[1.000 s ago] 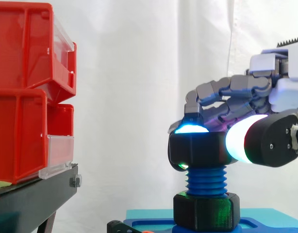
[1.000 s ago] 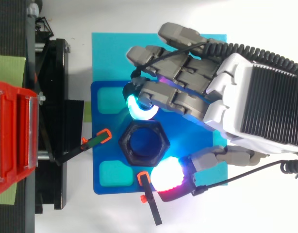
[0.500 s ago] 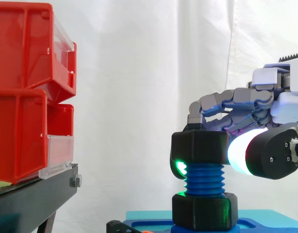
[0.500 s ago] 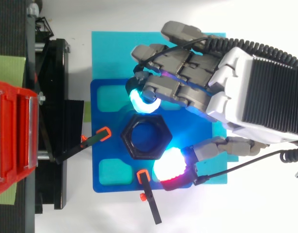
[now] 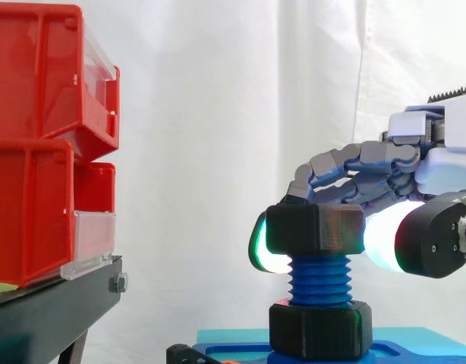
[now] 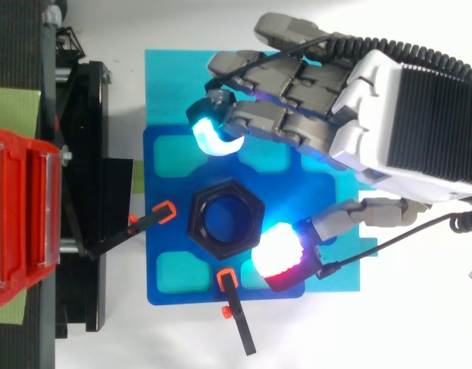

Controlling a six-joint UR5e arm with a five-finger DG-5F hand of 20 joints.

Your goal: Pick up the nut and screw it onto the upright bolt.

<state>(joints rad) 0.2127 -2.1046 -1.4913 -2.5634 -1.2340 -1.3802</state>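
Background: white curtain behind the work.
Nut: black hexagonal nut sits level on the top end of the bolt.
Bolt: blue bolt, upright, its thread bare below, stands in a black hexagonal foot on the blue plate.
Hand: the hand has curled fingers and holds nothing; thumb pad touches one nut corner, glowing fingertip is apart.
Bins: red bins on black stand, well apart.
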